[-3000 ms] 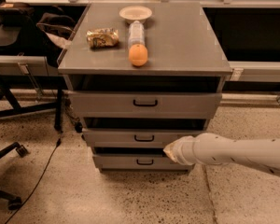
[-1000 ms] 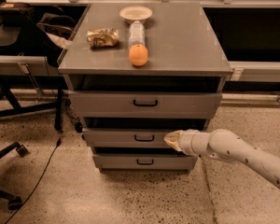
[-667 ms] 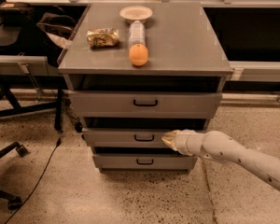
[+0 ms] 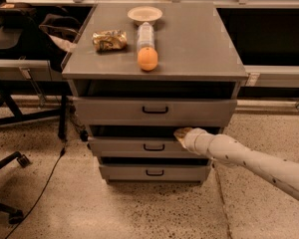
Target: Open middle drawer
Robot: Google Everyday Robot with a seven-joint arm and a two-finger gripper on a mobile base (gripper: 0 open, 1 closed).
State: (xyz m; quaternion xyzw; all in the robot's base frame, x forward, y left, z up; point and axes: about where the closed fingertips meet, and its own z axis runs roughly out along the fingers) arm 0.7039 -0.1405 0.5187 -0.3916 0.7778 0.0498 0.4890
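Note:
The grey metal cabinet (image 4: 154, 51) has three drawers. The middle drawer (image 4: 124, 146) has a wide flat grey front and a small black bar handle (image 4: 154, 148). It stands pulled out a little, with a dark gap above its front. My gripper (image 4: 181, 132) reaches in from the right on a white arm (image 4: 249, 161). Its tip is at the top edge of the middle drawer's front, right of the handle and slightly above it. The drawer's inside is hidden.
The top drawer (image 4: 154, 111) and bottom drawer (image 4: 154, 172) sit above and below. On the cabinet top lie a white bowl (image 4: 145, 14), a plastic bottle (image 4: 145, 34), an orange (image 4: 147, 59) and a snack bag (image 4: 109, 40). A desk and chair legs (image 4: 10, 183) stand at left.
My gripper has moved roughly level to the top edge of the middle drawer's front, near the handle. The drawer has not visibly moved.

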